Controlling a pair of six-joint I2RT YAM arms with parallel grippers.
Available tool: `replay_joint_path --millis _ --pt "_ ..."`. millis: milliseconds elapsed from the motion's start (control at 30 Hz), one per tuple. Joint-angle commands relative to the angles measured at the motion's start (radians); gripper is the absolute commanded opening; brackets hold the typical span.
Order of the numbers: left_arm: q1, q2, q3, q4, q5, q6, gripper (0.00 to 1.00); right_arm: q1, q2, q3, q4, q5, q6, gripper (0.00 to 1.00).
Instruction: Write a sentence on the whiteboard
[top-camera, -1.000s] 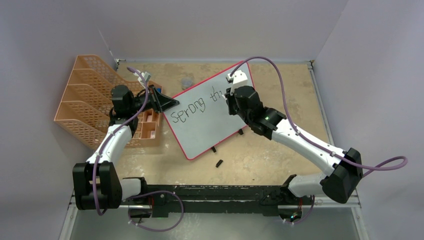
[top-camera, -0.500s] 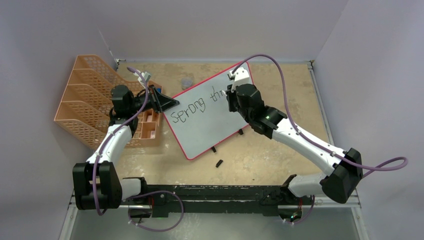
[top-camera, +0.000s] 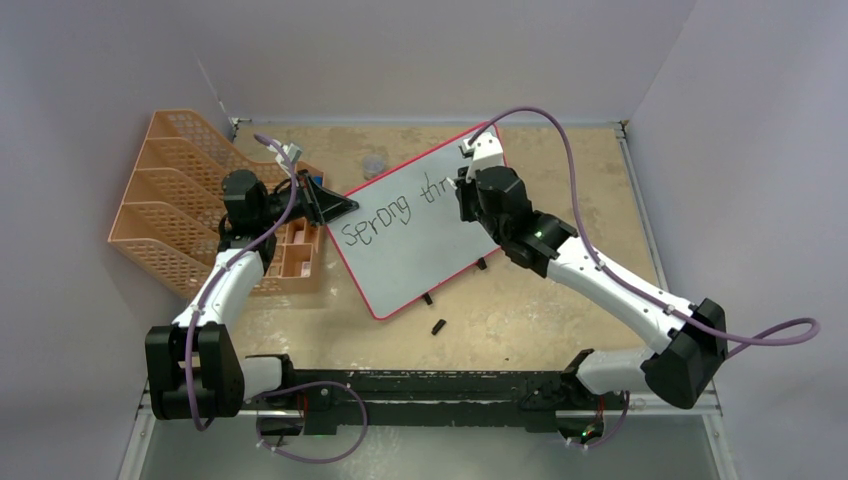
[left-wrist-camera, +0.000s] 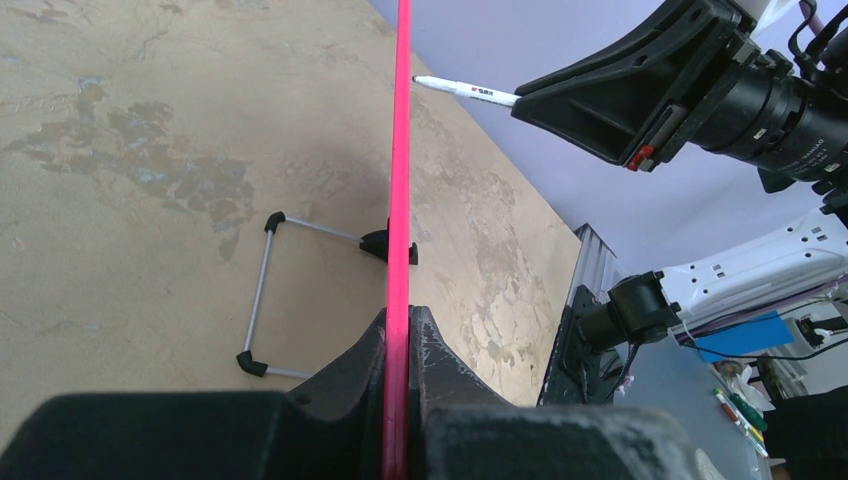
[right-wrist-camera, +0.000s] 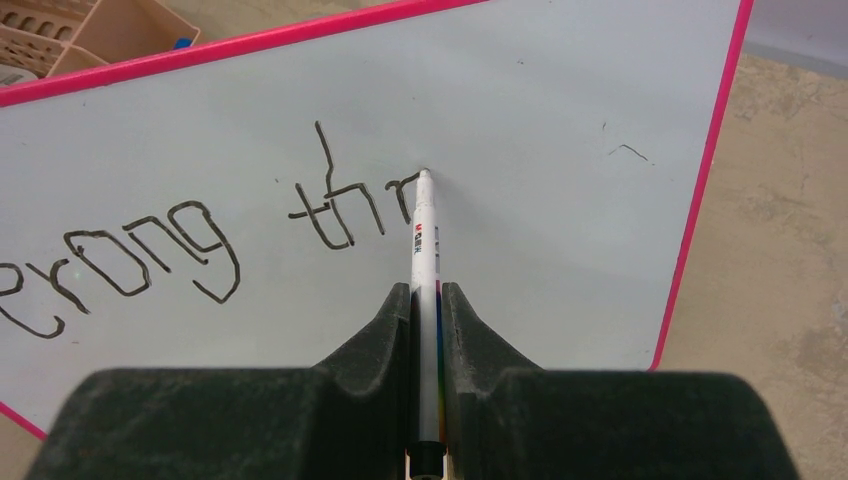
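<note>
The left arm (top-camera: 228, 285) reaches forward and bends right at the wrist, with the left gripper (left-wrist-camera: 400, 322) clamped tight on the whiteboard (top-camera: 410, 255) edge. The right arm (top-camera: 610, 285) stretches diagonally leftward, and the right gripper (right-wrist-camera: 427, 298) is pinched closed around the marker (right-wrist-camera: 424, 235).

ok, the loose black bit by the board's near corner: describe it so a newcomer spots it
Find the large white whiteboard with a thin pink-red frame, slanted across the tan mottled table. Just beyond its corner nearest the arm bases, slightly right, lies a small black oblong piece. Unlike the two black feet at the board's edge, it lies alone, touching nothing.
</note>
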Motion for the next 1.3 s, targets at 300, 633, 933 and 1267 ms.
replay_joint_path --millis 300,633,933,1267 --pt "-0.026 0.008 0.018 -0.023 0.046 0.04 0.0 -0.017 -0.036 -0.007 0.035 0.018 0.011 0.0" --pt "-0.026 0.007 0.018 -0.025 0.049 0.042 0.0 -0.025 -0.02 -0.012 0.052 -0.001 0.011 0.0" --pt "-0.026 0.008 0.019 -0.025 0.05 0.043 0.0 -0.025 -0.004 -0.005 0.06 -0.027 0.007 0.0" --pt "-0.026 0.011 0.019 -0.023 0.052 0.042 0.0 -0.026 -0.012 0.002 0.021 -0.063 0.011 0.0"
